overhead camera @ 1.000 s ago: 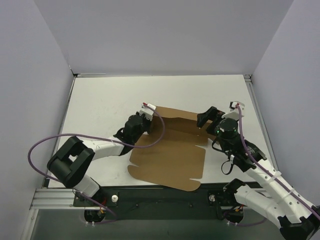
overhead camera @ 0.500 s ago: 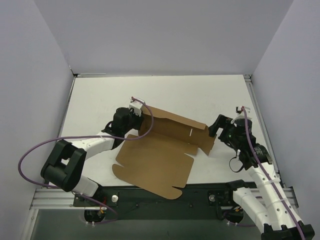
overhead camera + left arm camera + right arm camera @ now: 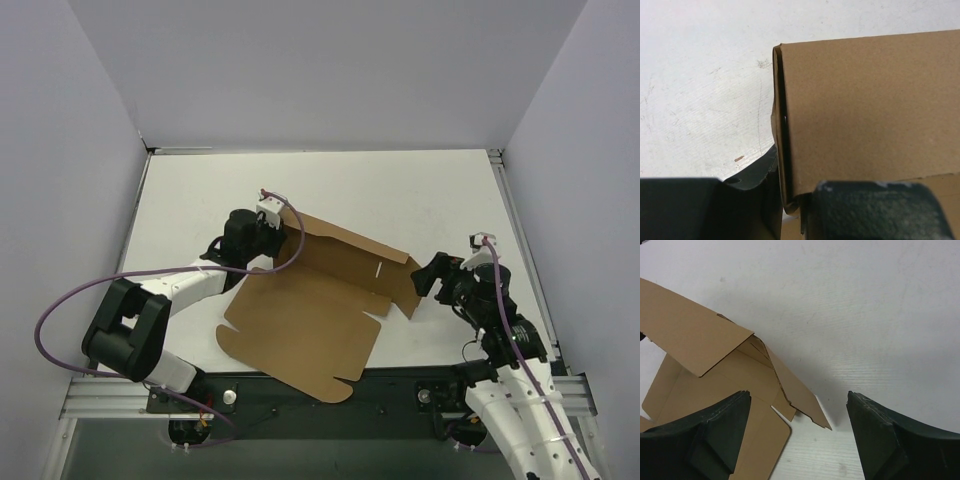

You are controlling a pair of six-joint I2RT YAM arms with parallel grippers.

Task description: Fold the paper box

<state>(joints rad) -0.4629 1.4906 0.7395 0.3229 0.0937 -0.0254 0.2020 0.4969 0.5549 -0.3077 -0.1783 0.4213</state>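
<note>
The paper box (image 3: 305,315) is a brown die-cut sheet lying askew mid-table, its far wall and right end flap raised. My left gripper (image 3: 267,235) is shut on the box's far left corner. In the left wrist view the folded cardboard wall (image 3: 865,100) stands pinched between the dark fingers (image 3: 875,210). My right gripper (image 3: 430,276) hangs open just right of the raised end flap (image 3: 795,390), touching nothing; its fingers (image 3: 705,440) straddle the flap's pointed tip and bare table.
The white table (image 3: 400,190) is boxed in by grey walls at the left, back and right. A metal rail (image 3: 110,400) and the arm bases run along the near edge. A purple cable (image 3: 60,305) loops off the left arm.
The left gripper has dragged the box leftward and turned it, with the near edge now closer to the rail. The right gripper has drawn back from the box's right end, toward the near right.
</note>
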